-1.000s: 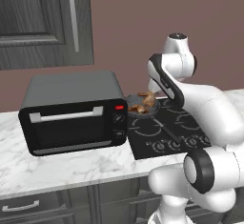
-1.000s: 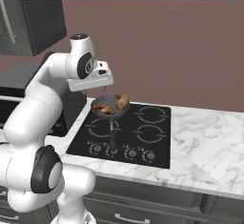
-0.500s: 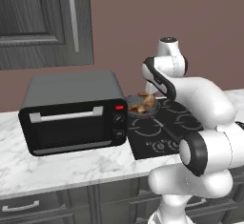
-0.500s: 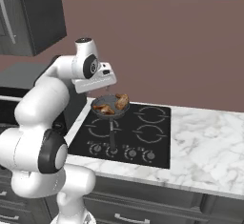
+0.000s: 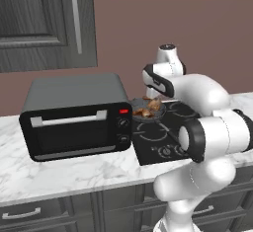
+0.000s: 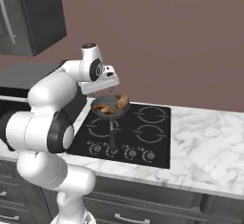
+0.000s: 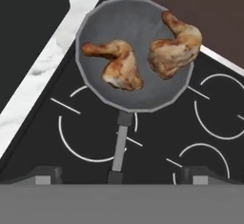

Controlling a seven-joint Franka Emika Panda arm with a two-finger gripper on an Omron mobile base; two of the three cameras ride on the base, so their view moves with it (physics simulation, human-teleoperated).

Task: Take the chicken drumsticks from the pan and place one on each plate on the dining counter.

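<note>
The round dark grey pan (image 7: 133, 51) sits on a glossy black cooktop (image 7: 157, 142), its thin handle pointing to 6 o'clock. Two lumpy golden-brown drumsticks lie inside: one (image 7: 116, 63) at 9 o'clock, the other (image 7: 174, 46) at 3. The gripper (image 7: 121, 173) hangs above, jaws spread wide, empty. A black toaster oven (image 5: 76, 117) stands beside the cooktop on veined marble (image 5: 59, 172).

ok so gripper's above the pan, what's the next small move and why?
Probably descend onto one drumstick. The gripper is open and holds nothing, hovering above the pan; both chicken drumsticks, one and the other, lie apart in it, so either can be grasped alone.
</note>
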